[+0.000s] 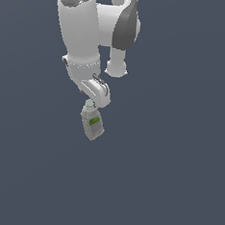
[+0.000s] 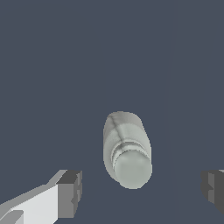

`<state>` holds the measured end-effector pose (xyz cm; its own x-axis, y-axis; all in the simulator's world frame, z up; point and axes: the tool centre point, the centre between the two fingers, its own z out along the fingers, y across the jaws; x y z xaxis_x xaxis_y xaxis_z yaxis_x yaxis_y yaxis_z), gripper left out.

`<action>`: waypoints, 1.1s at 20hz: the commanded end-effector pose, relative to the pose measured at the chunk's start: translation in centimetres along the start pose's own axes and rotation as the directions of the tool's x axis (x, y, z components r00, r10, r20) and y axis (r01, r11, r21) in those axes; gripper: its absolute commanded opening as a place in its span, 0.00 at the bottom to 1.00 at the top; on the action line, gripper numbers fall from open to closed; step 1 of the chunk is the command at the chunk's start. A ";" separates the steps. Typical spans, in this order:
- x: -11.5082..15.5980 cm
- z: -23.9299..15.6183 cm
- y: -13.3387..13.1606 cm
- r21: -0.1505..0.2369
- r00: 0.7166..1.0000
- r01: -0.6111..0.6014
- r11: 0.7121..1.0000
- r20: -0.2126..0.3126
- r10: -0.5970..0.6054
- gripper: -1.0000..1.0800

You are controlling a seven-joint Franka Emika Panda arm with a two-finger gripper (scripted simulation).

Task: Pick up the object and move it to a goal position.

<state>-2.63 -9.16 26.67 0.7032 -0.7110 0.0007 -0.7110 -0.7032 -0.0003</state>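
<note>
Bottle [image 1: 92, 123] position first: you have it standing on the plain dark grey floor [image 1: 175, 187], directly under the arm's wrist in the exterior view, cap uppermost and label facing the camera. The body is pale grey-green and flat-sided, with a green-and-white label on its front. It leans slightly, its base set a little toward the exterior view's right of its cap.

Your wrist view looks almost straight down onto the round cap [image 2: 132, 169], with the bottle body [image 2: 122, 131] foreshortened behind it.

Your gripper [image 2: 141, 192] is spread wide. One finger [image 2: 70, 192] sits well to one side of the cap and the other finger [image 2: 214, 189] well to the opposite side, both with dark pads. Neither finger touches the bottle; clear floor shows between each pad and the cap. The bottle lies between the fingers, nearer the first one than the second.

In the exterior view the white arm [image 1: 82, 39] hangs above the bottle, and its lower end overlaps the cap, so you cannot judge the height gap from that camera.
</note>
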 end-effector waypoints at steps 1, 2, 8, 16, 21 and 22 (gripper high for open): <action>0.0 1.2 0.1 -0.001 1.000 -0.001 1.000 0.001 0.001 0.96; -0.1 1.7 0.1 -0.001 1.000 -0.002 1.000 0.001 0.002 0.96; 0.0 3.5 0.0 -0.001 1.000 -0.003 1.000 0.001 0.003 0.96; 0.0 3.6 0.0 0.000 1.000 -0.004 1.000 0.001 0.004 0.00; 0.1 3.5 -0.1 0.001 1.000 -0.003 1.000 -0.002 0.003 0.00; 0.0 3.5 -0.1 0.001 1.000 -0.003 1.000 -0.002 0.003 0.00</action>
<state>-2.54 -9.14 23.19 0.7014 -0.7127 0.0021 -0.7127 -0.7015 -0.0015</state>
